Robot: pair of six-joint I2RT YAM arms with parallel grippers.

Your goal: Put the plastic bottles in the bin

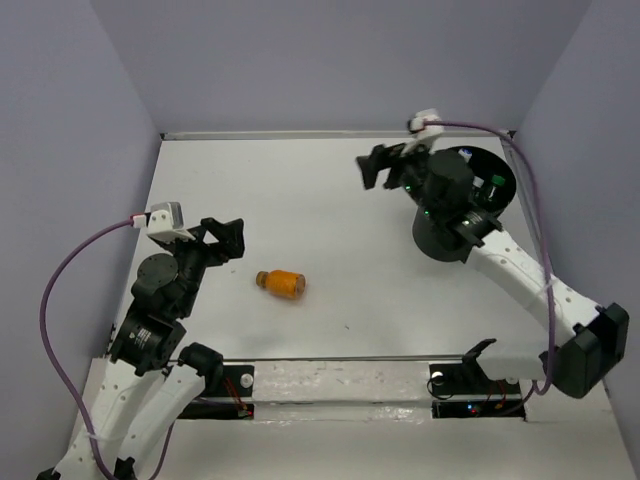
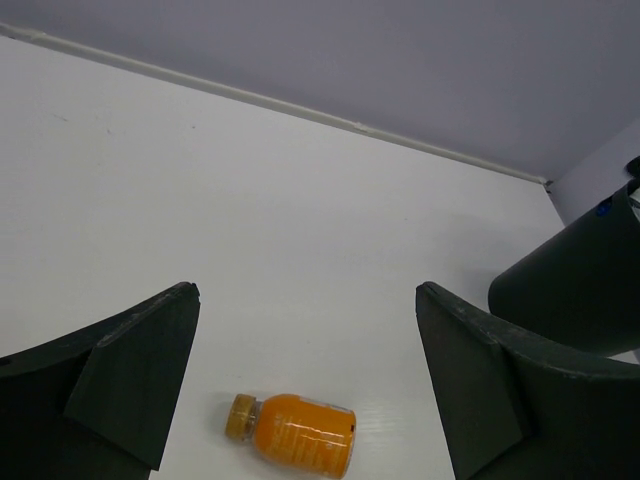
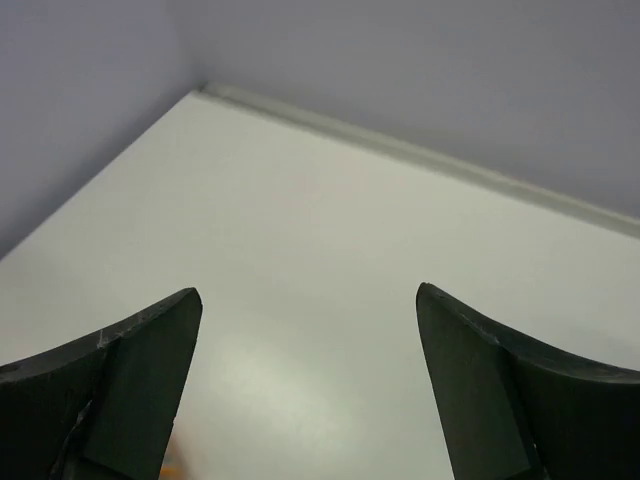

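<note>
An orange bottle [image 1: 282, 284] lies on its side on the white table, cap pointing left. It also shows low in the left wrist view [image 2: 295, 433]. My left gripper [image 1: 228, 240] is open and empty, just left of and behind the bottle, which lies between and below its fingers [image 2: 308, 292]. The black bin [image 1: 437, 240] stands at the back right, partly hidden by my right arm; its wall shows in the left wrist view [image 2: 580, 290]. Something green shows inside it. My right gripper [image 1: 385, 168] is open and empty, raised left of the bin [image 3: 310, 293]. The other bottles show in part inside the bin.
Purple walls close the table on the left, back and right. A white strip [image 2: 300, 105] runs along the foot of the back wall. The arm bases and a white rail [image 1: 340, 380] sit at the near edge.
</note>
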